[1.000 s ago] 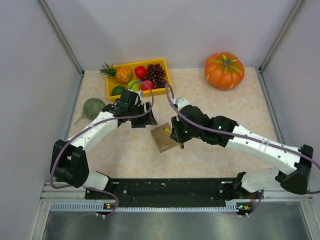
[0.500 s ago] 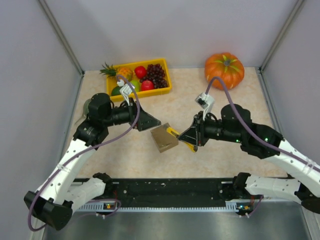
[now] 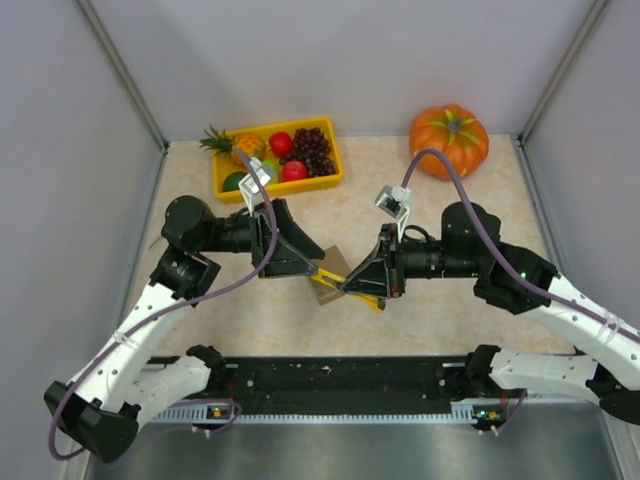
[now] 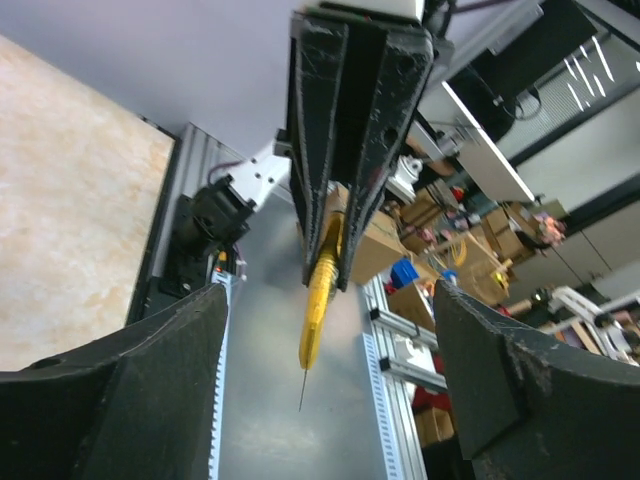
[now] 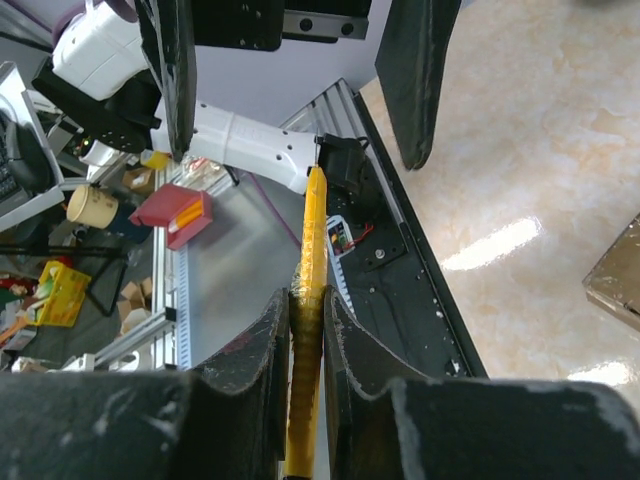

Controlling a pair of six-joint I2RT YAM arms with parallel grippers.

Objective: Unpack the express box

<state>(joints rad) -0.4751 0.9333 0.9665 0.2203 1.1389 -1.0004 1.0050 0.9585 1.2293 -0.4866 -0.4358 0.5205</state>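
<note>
My right end effector (image 5: pixel 305 300) clenches the yellow tool (image 5: pixel 312 220); my left end effector (image 3: pixel 317 265) waits released around its tip. Mistimed, I could drop it.

express box (image 3: pixel 333 263) in the middle, tray (image 3: pixel 320 181) behind left, pumpkin (image 3: pixel 449 140) behind right

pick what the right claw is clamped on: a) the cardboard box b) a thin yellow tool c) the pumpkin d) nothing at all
b: in its own wrist view the right claw has both fingers pressed shut against a thin yellow tool that sticks out past their tips.
</note>
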